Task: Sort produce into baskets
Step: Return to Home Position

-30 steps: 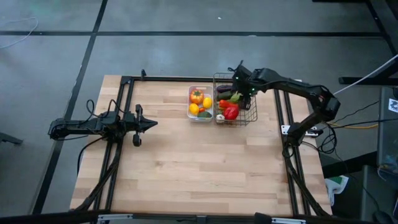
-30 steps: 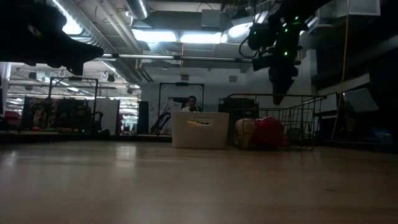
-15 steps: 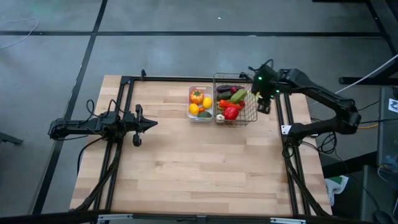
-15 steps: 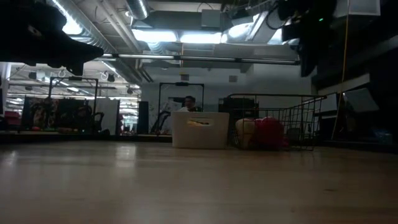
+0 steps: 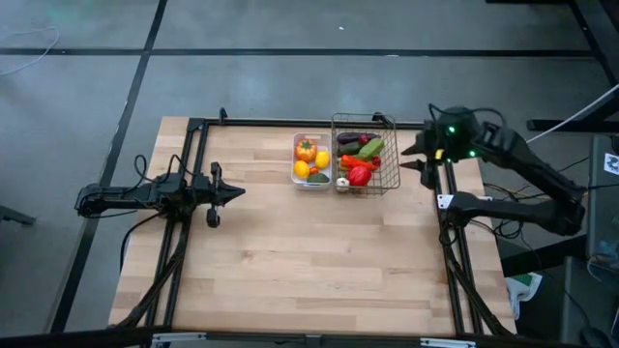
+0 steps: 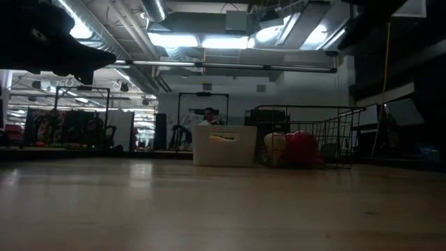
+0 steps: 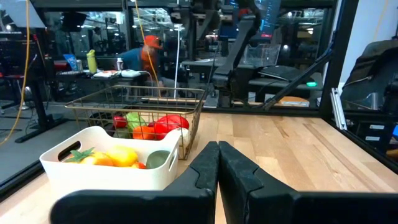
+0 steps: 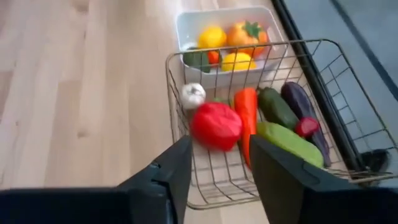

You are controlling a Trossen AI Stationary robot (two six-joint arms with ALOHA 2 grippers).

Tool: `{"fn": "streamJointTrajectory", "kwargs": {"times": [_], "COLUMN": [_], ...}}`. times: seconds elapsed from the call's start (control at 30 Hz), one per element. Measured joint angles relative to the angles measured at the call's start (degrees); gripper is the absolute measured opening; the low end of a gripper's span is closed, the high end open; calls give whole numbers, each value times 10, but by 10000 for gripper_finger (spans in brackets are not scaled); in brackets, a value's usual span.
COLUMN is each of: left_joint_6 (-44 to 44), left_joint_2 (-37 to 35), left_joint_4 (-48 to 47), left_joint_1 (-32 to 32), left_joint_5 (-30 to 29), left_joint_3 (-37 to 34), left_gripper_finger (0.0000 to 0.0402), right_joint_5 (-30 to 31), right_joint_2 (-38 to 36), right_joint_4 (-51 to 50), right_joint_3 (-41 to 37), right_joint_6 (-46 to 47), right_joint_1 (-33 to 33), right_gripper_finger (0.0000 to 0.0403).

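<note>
The right gripper hangs just beside the right wall of the gold wire basket, above the table's right-hand rail, with its fingers spread apart and nothing between them. The basket holds a red pepper, an orange carrot, a dark green cucumber, a paler green one, a purple eggplant and a small white garlic bulb. Touching the basket's left side stands the white tray, which holds two yellow lemons, an orange tomato and something dark green (too tucked in to name). The left gripper waits well above the table's left side, well apart from both containers, pointing toward them with its fingers pressed together on nothing.
</note>
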Motion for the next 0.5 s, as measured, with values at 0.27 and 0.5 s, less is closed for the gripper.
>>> {"fn": "streamJointTrajectory", "kwargs": {"times": [0.27, 0.5], "left_joint_6": [0, 0], "left_joint_2": [0, 0], "left_joint_4": [0, 0], "left_joint_1": [0, 0], "left_joint_5": [0, 0], "left_joint_3": [0, 0], "left_gripper_finger": [5, 5], "right_joint_5": [-14, -36], "right_joint_2": [-120, -201], "right_joint_4": [117, 244], "right_joint_3": [-165, -311], "right_joint_6": [55, 111], "right_joint_1": [0, 0], "right_gripper_finger": [95, 34]}}
